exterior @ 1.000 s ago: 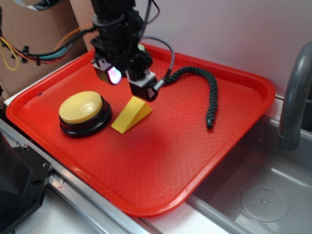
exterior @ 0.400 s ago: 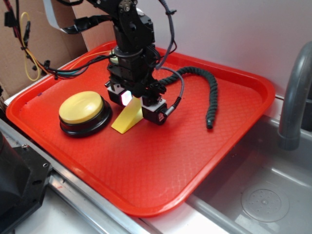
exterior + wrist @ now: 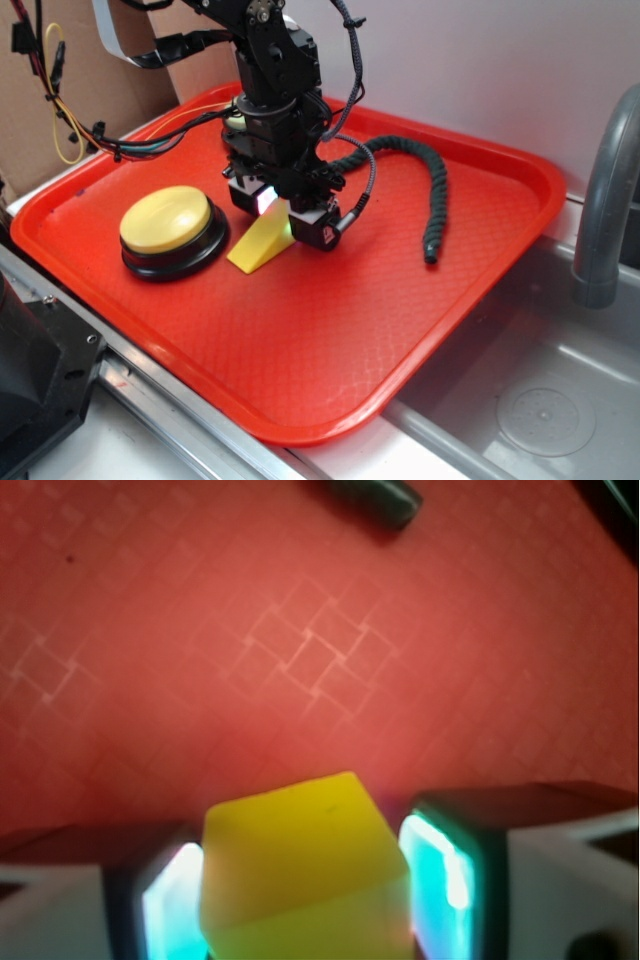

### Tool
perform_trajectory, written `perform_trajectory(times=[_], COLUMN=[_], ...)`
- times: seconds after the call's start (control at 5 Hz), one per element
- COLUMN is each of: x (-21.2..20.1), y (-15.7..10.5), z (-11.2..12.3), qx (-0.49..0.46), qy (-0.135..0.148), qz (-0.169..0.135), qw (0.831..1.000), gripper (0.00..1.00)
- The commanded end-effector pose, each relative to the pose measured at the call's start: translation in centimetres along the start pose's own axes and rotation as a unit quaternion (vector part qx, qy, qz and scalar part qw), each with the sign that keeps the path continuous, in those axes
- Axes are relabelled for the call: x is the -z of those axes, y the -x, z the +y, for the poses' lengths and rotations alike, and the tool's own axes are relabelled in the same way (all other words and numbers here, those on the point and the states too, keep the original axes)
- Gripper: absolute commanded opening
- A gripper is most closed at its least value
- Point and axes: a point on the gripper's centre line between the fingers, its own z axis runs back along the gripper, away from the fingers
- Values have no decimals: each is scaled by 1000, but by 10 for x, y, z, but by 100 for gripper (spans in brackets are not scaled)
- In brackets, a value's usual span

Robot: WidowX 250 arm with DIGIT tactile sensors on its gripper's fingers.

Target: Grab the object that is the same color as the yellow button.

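Lying on the red waffle-textured tray point(image 3: 330, 340) just right of the domed yellow button point(image 3: 167, 219), the matte yellow wedge point(image 3: 256, 250) is straddled at its tall end by the lowered gripper point(image 3: 278, 214) in the exterior view. Only the wrist view shows the glowing pads point(image 3: 440, 875) close on both sides of the wedge point(image 3: 300, 865); they have closed on it.

Gripper point(image 3: 277, 212) is down low on the red tray point(image 3: 330, 330), sitting right over the tall end of the yellow wedge point(image 3: 256, 249). Yellow button point(image 3: 172, 231) is just left of it, black hose point(image 3: 415, 180) off to the right.
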Motion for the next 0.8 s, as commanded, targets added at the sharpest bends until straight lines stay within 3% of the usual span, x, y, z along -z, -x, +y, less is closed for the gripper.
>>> perform_trajectory(times=[0.0,0.4,0.6], x=[-65,-153,-159], y=[-13,-11,-8], z=[1,12,17], qx=[-17,-24,-14], qy=[30,54,52], qz=[-23,-93,-101], qw=[999,994,993], gripper=[0,0,0])
